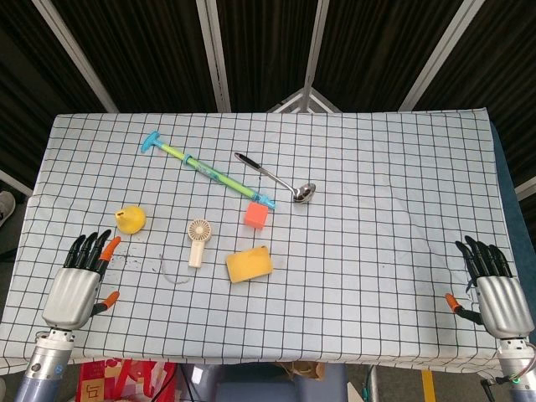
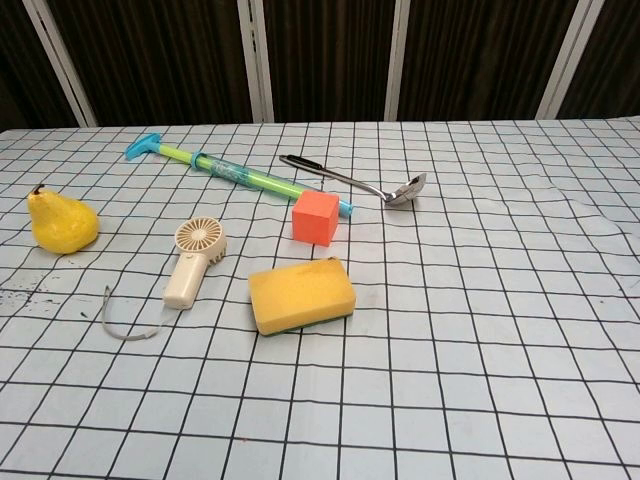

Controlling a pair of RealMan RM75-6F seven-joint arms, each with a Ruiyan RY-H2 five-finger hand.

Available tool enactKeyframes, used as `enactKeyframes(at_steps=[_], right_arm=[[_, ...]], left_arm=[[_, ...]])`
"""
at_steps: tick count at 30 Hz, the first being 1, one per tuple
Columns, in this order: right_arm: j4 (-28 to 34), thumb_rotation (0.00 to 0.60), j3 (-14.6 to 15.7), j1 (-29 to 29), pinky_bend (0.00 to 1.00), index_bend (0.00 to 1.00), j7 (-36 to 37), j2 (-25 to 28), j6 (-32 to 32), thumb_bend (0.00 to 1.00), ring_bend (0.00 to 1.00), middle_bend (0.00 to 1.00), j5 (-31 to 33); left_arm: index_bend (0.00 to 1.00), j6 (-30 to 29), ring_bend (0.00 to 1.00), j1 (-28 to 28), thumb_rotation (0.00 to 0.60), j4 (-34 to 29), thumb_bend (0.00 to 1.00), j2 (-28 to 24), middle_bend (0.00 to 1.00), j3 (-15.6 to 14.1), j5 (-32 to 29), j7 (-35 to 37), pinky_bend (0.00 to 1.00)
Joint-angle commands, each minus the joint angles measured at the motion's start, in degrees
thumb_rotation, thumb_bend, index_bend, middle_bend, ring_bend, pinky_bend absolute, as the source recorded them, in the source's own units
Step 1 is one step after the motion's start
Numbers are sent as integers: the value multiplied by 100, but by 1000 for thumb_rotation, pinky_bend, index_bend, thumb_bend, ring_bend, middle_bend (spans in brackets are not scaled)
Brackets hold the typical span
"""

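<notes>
My left hand (image 1: pixel 79 280) rests flat at the table's near left corner, fingers apart, holding nothing; the yellow pear (image 1: pixel 130 219) lies closest to it, a little ahead. My right hand (image 1: pixel 494 285) lies at the near right corner, fingers spread and empty, far from every object. Neither hand shows in the chest view. In the middle lie a cream handheld fan (image 1: pixel 198 239), a yellow sponge (image 1: pixel 249 265) and an orange-red cube (image 1: pixel 256 216). Farther back are a blue-green water squirter (image 1: pixel 206 169) and a metal ladle (image 1: pixel 276 178).
A white cloth with a black grid (image 1: pixel 377 218) covers the table. The fan's thin loop cord (image 2: pixel 125 322) lies on the cloth by the fan (image 2: pixel 192 262). Dark specks mark the cloth near my left hand. Dark panels with pale struts stand behind.
</notes>
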State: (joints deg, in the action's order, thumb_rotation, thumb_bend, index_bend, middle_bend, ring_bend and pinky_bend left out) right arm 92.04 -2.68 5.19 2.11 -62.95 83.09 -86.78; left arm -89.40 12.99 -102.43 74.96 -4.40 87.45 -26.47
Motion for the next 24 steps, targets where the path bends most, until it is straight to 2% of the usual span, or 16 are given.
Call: enactKeyframes(at_steps=[1,5,7,8,9,11,13,15,19,24], right_arm=[[7,600,-3,-6,0,74,37,2,0,279,0,0,15],[-2,600,-2,-8,0,73,20,2,0,279,0,0,16],[-2,600,5,-15,0,73,48,6,13,279,0,0,1],[-4,600,7,-16,0,73,53,7,14,279,0,0,-6],[-10,600,9,-15,0,73,58,8,16,278,0,0,-14],[-12,600,8,-10,0,73,67,7,9,278,0,0,-15],[-8,600,6,-2,0,73,61,8,-2,278,0,0,-17],[0,600,3,3,0,74,33,8,-10,279,0,0,-11],[8,600,3,2,0,73,45,14,-15,279,0,0,-2],[4,600,0,8,0,74,84,24,-32,279,0,0,5]], left_arm=[[0,67,0,-10,600,-30,144,2,0,29,-22,-22,0],[0,165,0,-19,600,-37,144,17,0,58,-21,-112,3],[0,244,6,-16,600,-45,150,36,34,89,-75,-165,62],[0,285,27,-7,600,-56,164,43,76,103,-107,-207,122],[0,337,80,10,600,-77,195,58,161,139,-157,-297,213],[0,427,250,55,600,-105,287,105,374,200,-223,-435,380],[0,591,470,153,600,-138,421,187,632,288,-317,-597,554],[0,893,574,318,600,-161,532,313,750,423,-548,-825,646],[24,1433,684,645,600,-109,691,658,872,717,-1134,-1258,736],[132,1858,730,998,600,163,728,1170,921,961,-1696,-1820,757]])
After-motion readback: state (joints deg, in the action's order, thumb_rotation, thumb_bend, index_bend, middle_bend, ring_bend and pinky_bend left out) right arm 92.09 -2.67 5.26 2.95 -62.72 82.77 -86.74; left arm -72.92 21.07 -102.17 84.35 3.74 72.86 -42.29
